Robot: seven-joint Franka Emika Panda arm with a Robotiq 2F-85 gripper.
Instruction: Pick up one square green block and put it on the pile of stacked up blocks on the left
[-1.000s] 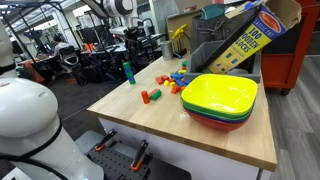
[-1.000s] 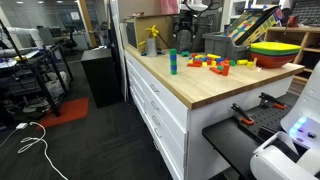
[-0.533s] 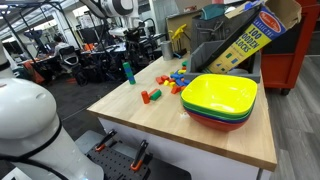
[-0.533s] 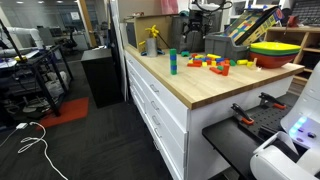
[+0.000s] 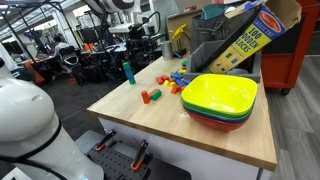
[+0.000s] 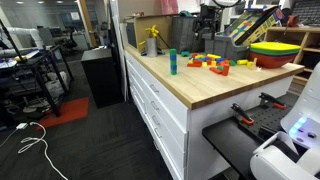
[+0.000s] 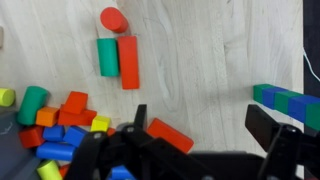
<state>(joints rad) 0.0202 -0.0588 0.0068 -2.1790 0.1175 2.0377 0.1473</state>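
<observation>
In the wrist view my gripper is open, its dark fingers wide apart high above the wooden table; a flat red block lies on the table below them. The pile of stacked up blocks, a slim blue and green tower, stands apart from the jumble and shows at the wrist view's right edge. The loose multicoloured jumble lies lower left. A longish green block rests beside a red one. No loose square green block is plainly visible. The gripper hangs over the jumble.
Stacked yellow, green and red bowls sit on the table near the jumble. A red cylinder lies by the green and red pair. A tilted blocks box and a grey bin stand behind. The table edge faces the robot base.
The arm has swung sideways, away from the tower's side and toward the jumble and bowls. The jaws stayed open; no block has moved.
</observation>
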